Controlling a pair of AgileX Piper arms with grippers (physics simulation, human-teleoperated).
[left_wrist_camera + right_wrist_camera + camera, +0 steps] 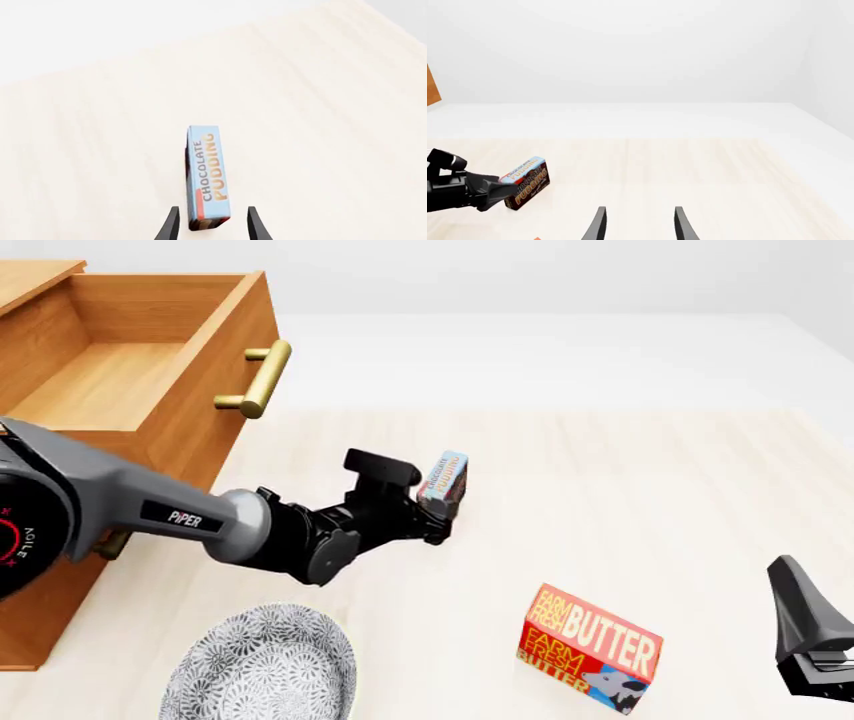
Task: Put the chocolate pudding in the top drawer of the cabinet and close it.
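- Your left gripper (pixel 441 508) was open at one end of the chocolate pudding (pixel 443 480), its jaws not touching the box, with the box resting on the table (pixel 641 470).
- In the left wrist view the chocolate pudding (pixel 207 175) stood out between the fingertips (pixel 170 225), its light blue face with the lettering turned toward the camera and the pale table (pixel 320 100) right under it.
- The box lay near the middle of the table, nearer the left edge than the right, just off the front corner of the top drawer (pixel 134 370).
- The top drawer stood pulled out from the cabinet (pixel 54 610) at the table's left edge, its wooden inside showing and its brass handle (pixel 256 380) facing the box.
- From the right wrist view you could see the chocolate pudding (pixel 527 182) resting on the table by the left gripper (pixel 497 192), dark brown and red face outward.
- Your right gripper (pixel 637 225) hovered wide apart with nothing between its fingers, near the table's right edge toward the near corner; in the front view only part of the right gripper (pixel 814 640) showed.
- A butter box (pixel 587 645) lay on the table toward the near edge, between the two arms.
- A patterned grey plate (pixel 260 670) sat at the near edge, beside the cabinet's front.
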